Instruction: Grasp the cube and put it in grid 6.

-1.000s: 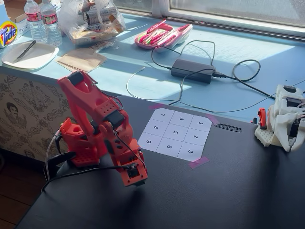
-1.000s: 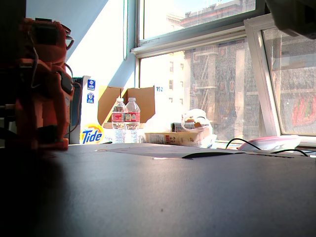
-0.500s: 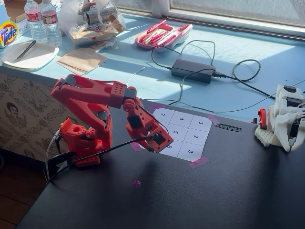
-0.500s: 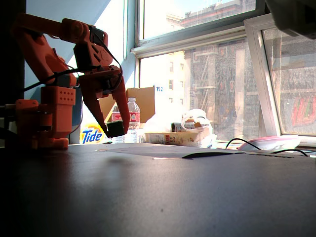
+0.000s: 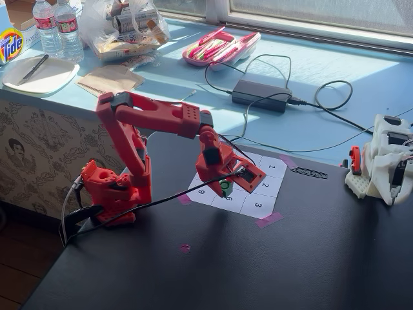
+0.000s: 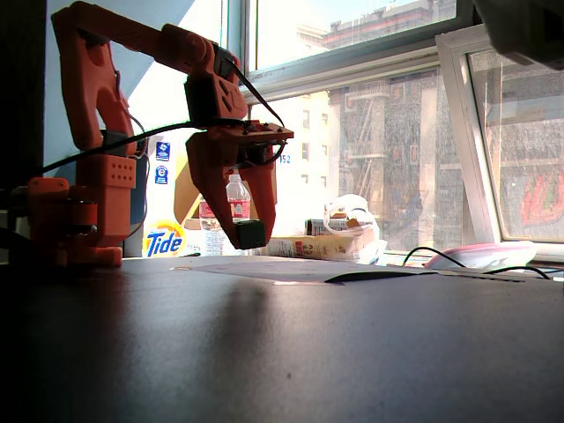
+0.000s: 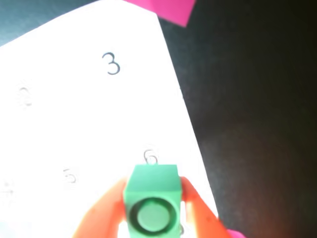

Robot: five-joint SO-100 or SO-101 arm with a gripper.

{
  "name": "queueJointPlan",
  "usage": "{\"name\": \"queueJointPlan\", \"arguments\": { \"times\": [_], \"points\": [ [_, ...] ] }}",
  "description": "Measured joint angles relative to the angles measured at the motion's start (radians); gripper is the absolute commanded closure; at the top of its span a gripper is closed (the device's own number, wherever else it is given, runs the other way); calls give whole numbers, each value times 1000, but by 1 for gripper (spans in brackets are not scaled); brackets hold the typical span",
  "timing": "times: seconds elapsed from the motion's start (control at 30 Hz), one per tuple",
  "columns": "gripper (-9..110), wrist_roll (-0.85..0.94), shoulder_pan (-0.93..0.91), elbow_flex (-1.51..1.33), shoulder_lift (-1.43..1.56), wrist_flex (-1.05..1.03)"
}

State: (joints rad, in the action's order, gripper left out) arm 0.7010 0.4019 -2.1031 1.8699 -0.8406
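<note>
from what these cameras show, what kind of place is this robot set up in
Probably a home or hobby room by a window, not a lab: the Tide box, water bottles and a laptop charger crowd the blue sill behind the black table.

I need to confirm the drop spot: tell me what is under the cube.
The cube, held in the gripper, hangs over the white sheet near the printed 6. What lies directly beneath it is covered.

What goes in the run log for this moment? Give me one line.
claw: shut on cube | cube: held above the sheet, off the paper | position: over grid 6 | release: not yet done
</note>
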Motion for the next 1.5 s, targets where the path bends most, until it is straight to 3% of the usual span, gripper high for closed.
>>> {"name": "queueJointPlan", "arguments": {
  "times": [0.27,0.37,0.53,0.87,0.97,1.1,1.23,1.5],
  "points": [
    [101,8,34,21,-115,84],
    [88,38,35,21,-115,81],
    [79,55,32,21,-114,40],
    [78,49,-71,21,58,25],
    [83,-5,-150,6,190,61],
    [101,-149,-239,-104,439,95],
    [101,-308,-318,-160,680,-23],
    [101,-445,-377,-235,881,-324]
  ]
}}
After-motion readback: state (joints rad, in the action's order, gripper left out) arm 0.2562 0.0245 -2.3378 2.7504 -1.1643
